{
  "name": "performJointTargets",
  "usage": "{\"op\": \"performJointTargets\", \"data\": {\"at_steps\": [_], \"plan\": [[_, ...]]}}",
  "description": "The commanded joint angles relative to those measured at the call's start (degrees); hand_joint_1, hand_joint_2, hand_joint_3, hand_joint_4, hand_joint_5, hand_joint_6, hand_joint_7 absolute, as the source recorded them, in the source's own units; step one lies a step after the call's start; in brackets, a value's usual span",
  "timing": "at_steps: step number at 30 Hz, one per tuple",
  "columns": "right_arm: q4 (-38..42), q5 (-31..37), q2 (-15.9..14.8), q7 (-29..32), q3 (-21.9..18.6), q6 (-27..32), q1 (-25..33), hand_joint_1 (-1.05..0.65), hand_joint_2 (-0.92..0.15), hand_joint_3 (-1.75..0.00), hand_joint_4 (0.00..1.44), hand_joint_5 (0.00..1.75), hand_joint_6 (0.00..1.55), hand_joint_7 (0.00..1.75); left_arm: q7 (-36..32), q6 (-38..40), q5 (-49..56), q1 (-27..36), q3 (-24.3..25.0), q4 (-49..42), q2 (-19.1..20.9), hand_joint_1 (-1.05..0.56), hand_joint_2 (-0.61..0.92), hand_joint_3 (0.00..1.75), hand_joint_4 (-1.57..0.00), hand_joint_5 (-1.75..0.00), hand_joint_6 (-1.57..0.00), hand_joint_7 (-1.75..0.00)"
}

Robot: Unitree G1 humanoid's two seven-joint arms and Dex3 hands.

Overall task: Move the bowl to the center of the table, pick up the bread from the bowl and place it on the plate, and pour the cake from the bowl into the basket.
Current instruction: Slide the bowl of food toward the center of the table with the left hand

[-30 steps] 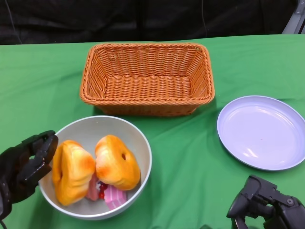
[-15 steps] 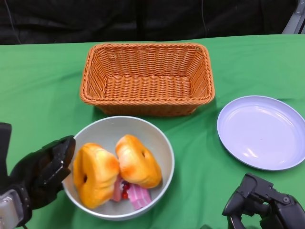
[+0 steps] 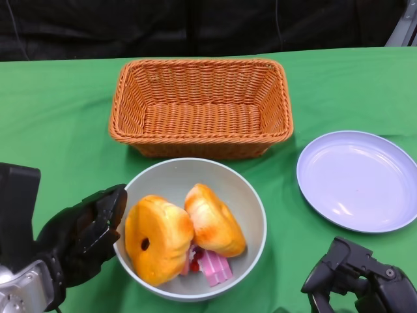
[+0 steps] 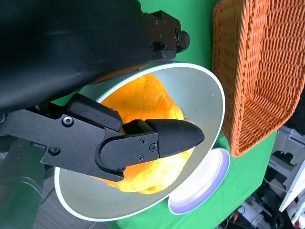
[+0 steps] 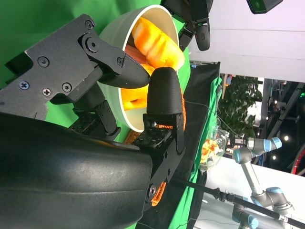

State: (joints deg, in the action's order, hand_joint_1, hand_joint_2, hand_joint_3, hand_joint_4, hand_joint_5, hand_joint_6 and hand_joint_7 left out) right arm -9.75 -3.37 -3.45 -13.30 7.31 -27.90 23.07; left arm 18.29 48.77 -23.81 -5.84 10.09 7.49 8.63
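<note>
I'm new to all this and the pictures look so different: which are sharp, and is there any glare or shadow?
Head view: evenly lit and sharp, soft sheen on the plate, a slim shadow under the basket. Left wrist view: the left hand looms large but crisp over the bowl. Right wrist view: turned sideways, the right hand fills it, with a bright washed-out background.

Green table (image 3: 58, 111), wicker basket (image 3: 201, 107), bowl (image 3: 251, 202), seemingly empty plate (image 3: 358, 179)

One bowl (image 3: 251, 195) holds two orange bread pieces (image 3: 158, 238) and what looks like one pink cake slice (image 3: 214, 266), partly hidden beneath them. One wicker basket (image 3: 201, 107) and one plate (image 3: 358, 179) sit on one green table (image 3: 58, 111).
</note>
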Motion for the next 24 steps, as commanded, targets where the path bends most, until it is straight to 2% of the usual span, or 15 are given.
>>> {"op": "performJointTargets", "data": {"at_steps": [1,15,21,24], "plan": [[-1.0,-0.31,-0.19,0.26,0.11,0.03,0.37,-0.17,-0.5,-1.06,0.76,1.75,0.7,1.45,-0.64,0.42,-0.91,0.29,-0.42,1.3,-0.25,-0.75,0.92,0.64,-0.04,-0.01,-0.01,0.0],[-0.35,-0.39,-0.34,0.03,0.07,-1.01,0.26,-0.15,-0.48,-1.11,0.75,1.75,0.7,1.45,-2.49,-3.61,0.7,0.5,-4.02,-0.63,-4.12,-0.74,0.92,0.6,-0.06,-0.02,-0.05,-0.01],[-0.49,-0.57,-0.34,-0.05,0.18,-0.82,0.42,-0.17,-0.49,-1.08,0.75,1.75,0.7,1.43,-2.3,-9.19,2.42,1.71,-4.7,-0.9,-3.91,-0.73,0.92,0.57,-0.08,-0.02,-0.07,-0.02],[-0.8,-0.48,-0.35,0.09,0.15,-0.46,0.53,-0.16,-0.5,-1.07,0.75,1.74,0.7,1.43,-2.44,-15.49,5.9,2.93,-5.6,-1.12,-2.73,-0.71,0.92,0.55,-0.09,-0.03,-0.07,-0.01]]}}
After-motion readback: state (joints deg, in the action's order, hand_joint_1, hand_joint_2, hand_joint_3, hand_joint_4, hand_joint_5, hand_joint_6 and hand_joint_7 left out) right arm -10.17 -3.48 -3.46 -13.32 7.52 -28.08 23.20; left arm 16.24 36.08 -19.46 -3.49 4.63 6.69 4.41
